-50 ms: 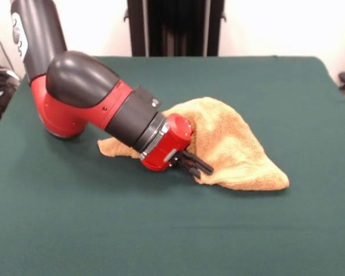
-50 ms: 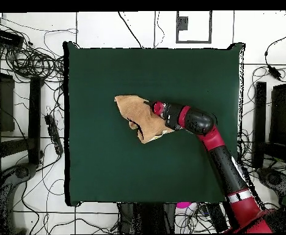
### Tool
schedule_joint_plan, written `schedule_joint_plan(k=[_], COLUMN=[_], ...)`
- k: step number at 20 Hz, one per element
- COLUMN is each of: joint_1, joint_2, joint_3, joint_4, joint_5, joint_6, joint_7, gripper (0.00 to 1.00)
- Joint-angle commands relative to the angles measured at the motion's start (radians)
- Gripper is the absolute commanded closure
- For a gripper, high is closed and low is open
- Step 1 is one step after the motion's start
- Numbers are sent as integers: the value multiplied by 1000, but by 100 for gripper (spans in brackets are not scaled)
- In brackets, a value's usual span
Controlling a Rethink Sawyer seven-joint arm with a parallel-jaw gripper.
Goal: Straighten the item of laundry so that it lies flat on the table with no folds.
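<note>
While the hand [image 1: 194, 163] is pressing low against the bunched towel [image 1: 236, 146], grip state unclear, you are wanting to drag its edge outward across the counter [image 1: 161, 230].

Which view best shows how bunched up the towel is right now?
The front view: the towel rises in a rumpled hump with folds, and the gripper sits low against its edge. The overhead view shows only the towel's irregular flattened outline on the table, partly under the arm.
</note>
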Motion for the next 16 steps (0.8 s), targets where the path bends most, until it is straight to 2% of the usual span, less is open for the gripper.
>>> schedule_joint_plan(k=[1,2,5,9,11,14,16], joint_1=[81,100,214,363,464,652,752], joint_2=[-54,-99,-309,-542,-640,-730,-729], joint_3=[-201,-228,-355,-526,-647,-887,-1033], joint_4=[-152,-131,-54,49,78,79,66], joint_5=[-194,-221,-299,-305,-306,-298,-246], joint_6=[-230,-268,-375,-454,-515,-609,-706], joint_7=[-53,11,290,533,645,803,842], gripper=[100,100,100,100,100,100,100])
